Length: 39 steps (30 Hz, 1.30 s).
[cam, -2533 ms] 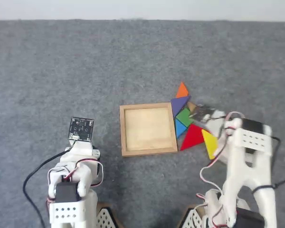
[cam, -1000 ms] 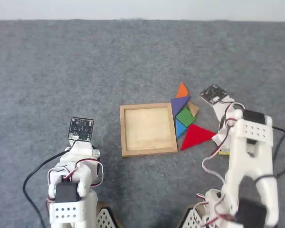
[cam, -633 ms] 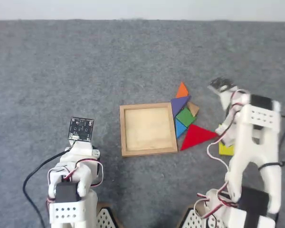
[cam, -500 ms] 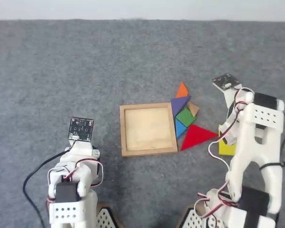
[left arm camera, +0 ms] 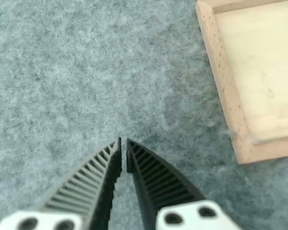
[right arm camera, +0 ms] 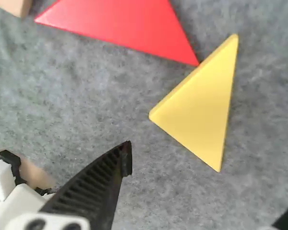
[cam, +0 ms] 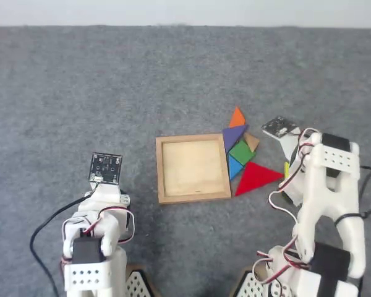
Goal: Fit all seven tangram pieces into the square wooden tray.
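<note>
Tray (cam: 160, 170) sits mid grey carpet (cam: 80, 80), with every piece outside it, off its right side. Clustered by that side are the orange triangle (cam: 237, 117), purple piece (cam: 233, 133), green piece (cam: 240, 151) and blue piece (cam: 234, 167). The tan piece (cam: 253, 142) is small and its outline is hard to make out. Red triangle (cam: 255, 177) lies just below the cluster. Yellow triangle (right arm camera: 201, 108) lies flat on the carpet, one edge nearly touching red's corner; from above, the right arm hides all but a sliver of it. Right gripper (right arm camera: 206, 187) is spread wide beside yellow, one finger (right arm camera: 116, 165) plain, the other cut off at the frame corner. Left gripper (left arm camera: 123, 143) is low over the carpet near a tray corner, fingers closed on nothing. A wood-coloured scrap by red's tip is cut off; cannot tell what it is.
</note>
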Tool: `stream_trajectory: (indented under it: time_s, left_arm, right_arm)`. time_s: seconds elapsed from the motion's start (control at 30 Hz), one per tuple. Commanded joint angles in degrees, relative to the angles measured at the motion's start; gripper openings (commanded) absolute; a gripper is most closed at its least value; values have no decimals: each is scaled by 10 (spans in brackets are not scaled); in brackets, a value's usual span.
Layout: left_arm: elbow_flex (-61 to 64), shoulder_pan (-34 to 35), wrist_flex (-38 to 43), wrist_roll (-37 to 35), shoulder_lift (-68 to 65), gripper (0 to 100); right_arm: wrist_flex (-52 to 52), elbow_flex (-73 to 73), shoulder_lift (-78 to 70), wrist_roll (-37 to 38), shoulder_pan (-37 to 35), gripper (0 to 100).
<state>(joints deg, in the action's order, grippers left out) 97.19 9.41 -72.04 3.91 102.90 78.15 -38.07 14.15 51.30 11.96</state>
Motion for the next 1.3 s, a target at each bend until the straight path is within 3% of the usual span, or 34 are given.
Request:
stream_trajectory:
  time_s: [0.0, 0.13, 0.4, 0.73, 1.27]
  left_arm:
    - [-7, -1, -2, 1, 11, 21]
    - [-7, -1, -2, 1, 11, 21]
    - [-7, -1, -2, 1, 11, 21]
    - [-7, -1, -2, 1, 11, 21]
    - [-7, -1, -2, 1, 11, 21]
  right_arm:
    - [-74, -33, 12, 2, 0, 420]
    - [-116, -60, 12, 6, 7, 360]
    - [-122, -67, 0, 8, 7, 361]
    - [-123, 40, -179, 6, 16, 362]
    - [-137, 43, -186, -12, 0, 357]
